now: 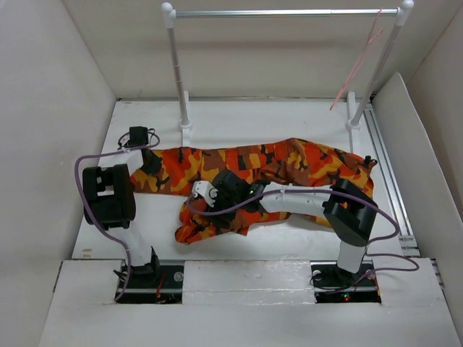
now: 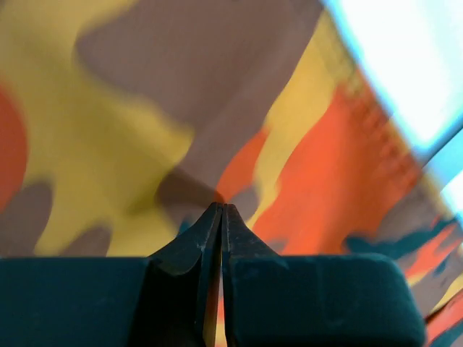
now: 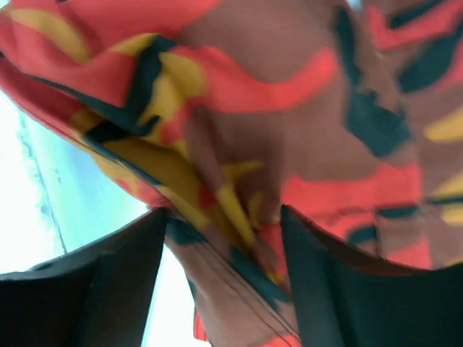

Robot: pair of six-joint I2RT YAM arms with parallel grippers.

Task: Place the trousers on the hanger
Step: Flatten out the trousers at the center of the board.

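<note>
The trousers (image 1: 289, 160) lie spread across the table, waist end to the right, with one leg folded toward the front (image 1: 199, 228). My left gripper (image 1: 150, 160) is at the left leg end; in the left wrist view it (image 2: 221, 207) is shut with the camouflage cloth (image 2: 108, 137) lying flat beneath its fingers. My right gripper (image 1: 226, 196) is low over the middle of the trousers; in the right wrist view it (image 3: 224, 213) is open with a fold of cloth (image 3: 289, 94) between its fingers. The pale-pink hanger (image 1: 359, 61) hangs from the bar at the far right.
A silver bar (image 1: 282, 12) on two white posts (image 1: 176, 69) stands at the back of the table. A metal rail (image 1: 385, 170) runs along the right edge. White walls enclose the table on the left, back and right.
</note>
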